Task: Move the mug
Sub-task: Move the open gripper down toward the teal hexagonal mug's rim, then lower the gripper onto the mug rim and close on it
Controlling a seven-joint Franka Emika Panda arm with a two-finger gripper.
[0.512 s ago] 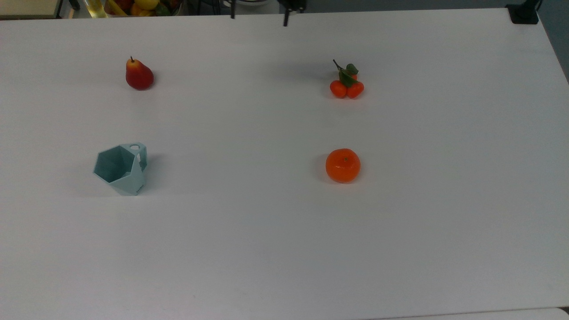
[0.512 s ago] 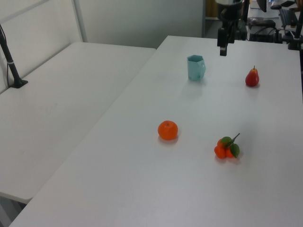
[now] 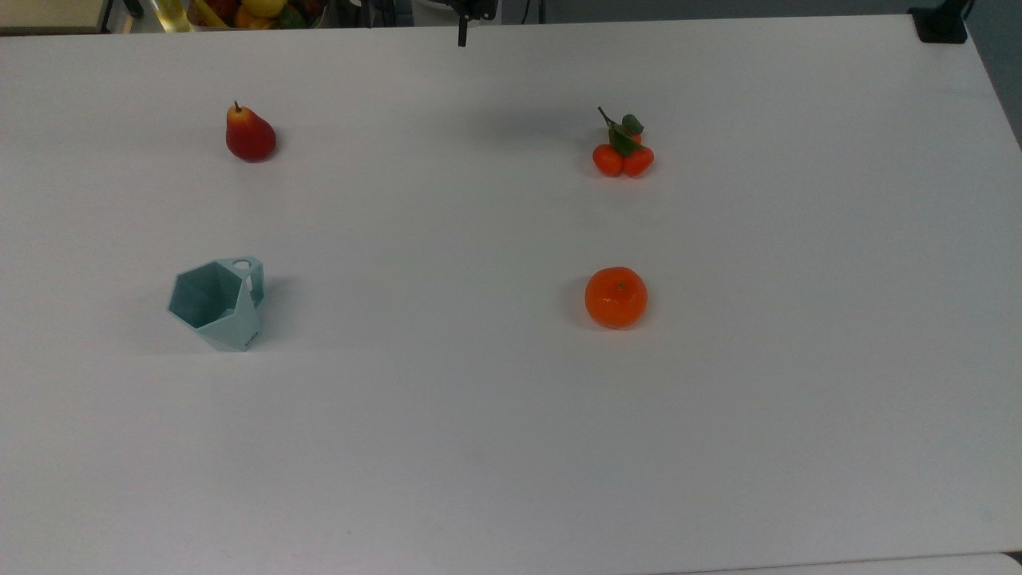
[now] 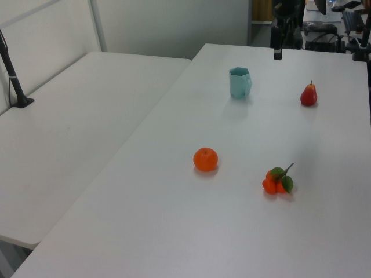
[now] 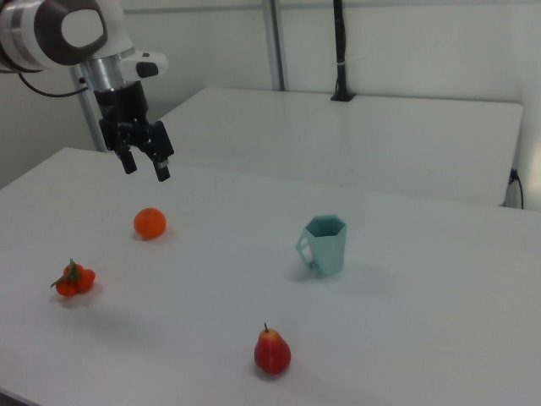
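The gripper (image 5: 145,163) hangs in the air with its two fingers spread wide and nothing between them, well apart from the mug (image 5: 325,245), which in the right view stands upright on the white surface (image 5: 423,338) far to the right of the gripper. Set against the frame from half a second ago, the gripper has shifted: in the top view two finger tips then showed side by side at the far edge of the surface, and now a single dark tip (image 3: 461,36) shows, further toward the top view's left, the side on which the mug (image 3: 217,304) stands. In the left view the tip (image 4: 277,49) sits a little higher and further right than it did, above and to the right of the mug (image 4: 239,83). The mug itself has not moved between the two moments; its hexagonal rim faces up and its flat handle points the same way as before. The pear (image 3: 249,136) beyond the mug, the orange (image 3: 615,297) level with the mug on the top view's right, and the leafy cluster of small orange fruit (image 3: 623,152) beyond the orange have all kept their places too. My reading is that the arm is swinging or turning its wrist as it sets out toward the mug, so the task is at its very start: the approach is under way, and descent, grasp and carry are all yet to come.
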